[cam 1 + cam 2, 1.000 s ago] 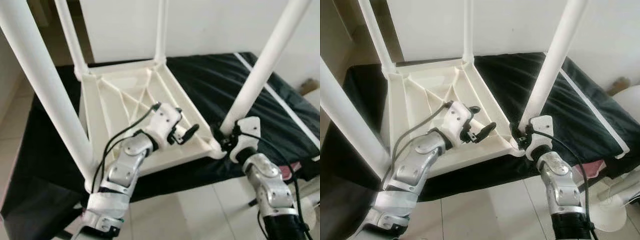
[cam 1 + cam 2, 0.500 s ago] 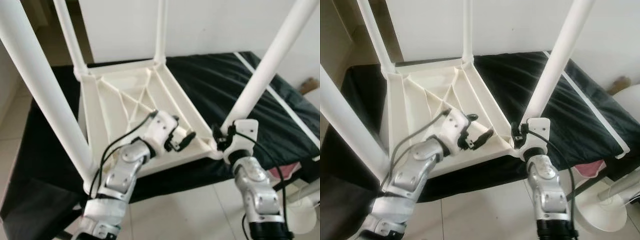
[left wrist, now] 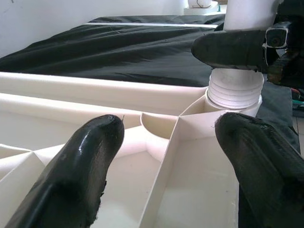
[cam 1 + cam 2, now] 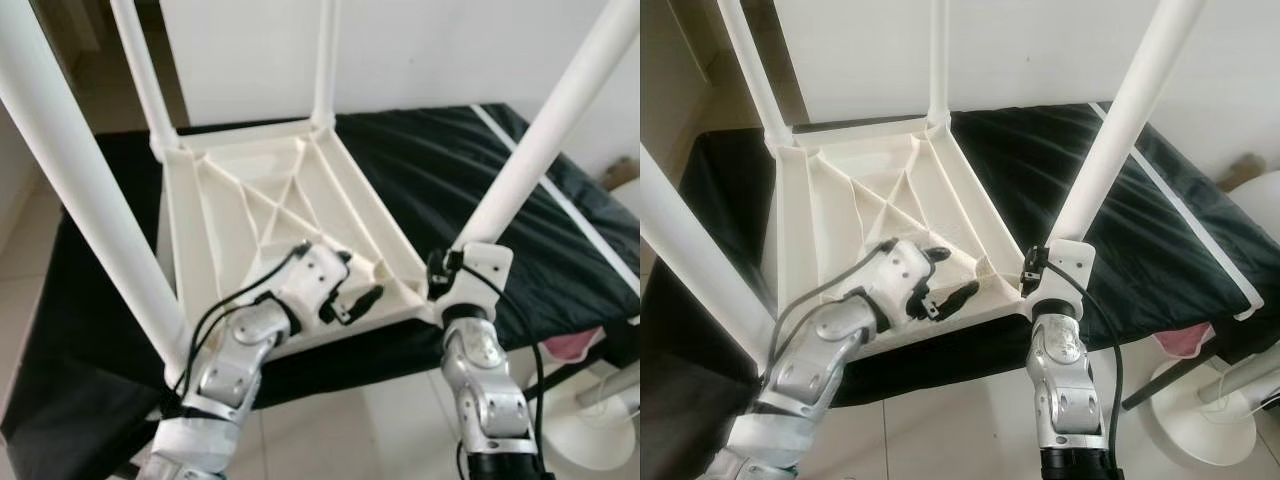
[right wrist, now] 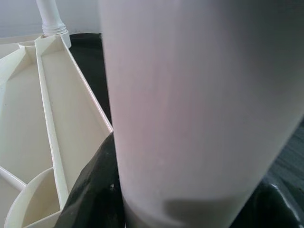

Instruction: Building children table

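A white children's table [image 4: 250, 205] lies upside down on a black cloth, its four legs pointing up. My right gripper [image 4: 452, 270] is at the near right corner, shut on the base of the near right leg [image 4: 540, 130]. In the right wrist view that leg [image 5: 199, 109] sits between the two black fingers [image 5: 92, 190]. My left gripper [image 4: 352, 285] is open over the ribbed underside near the front edge. It holds nothing and points toward that same corner. In the left wrist view its fingers [image 3: 80, 166] frame ribs of the underside, with the leg's threaded base beyond the right finger's tip.
The near left leg [image 4: 90, 190] rises close to my left arm, and two far legs [image 4: 145, 70] stand by the wall. The black cloth [image 4: 450, 170] stretches away to the right. A pink thing [image 4: 575, 345] and a white round base [image 4: 1200, 400] are on the tiled floor at the right.
My left gripper has drawn back and down toward the table's front edge, still open. My right forearm has swung left to stand under the leg while the gripper stays at its base.
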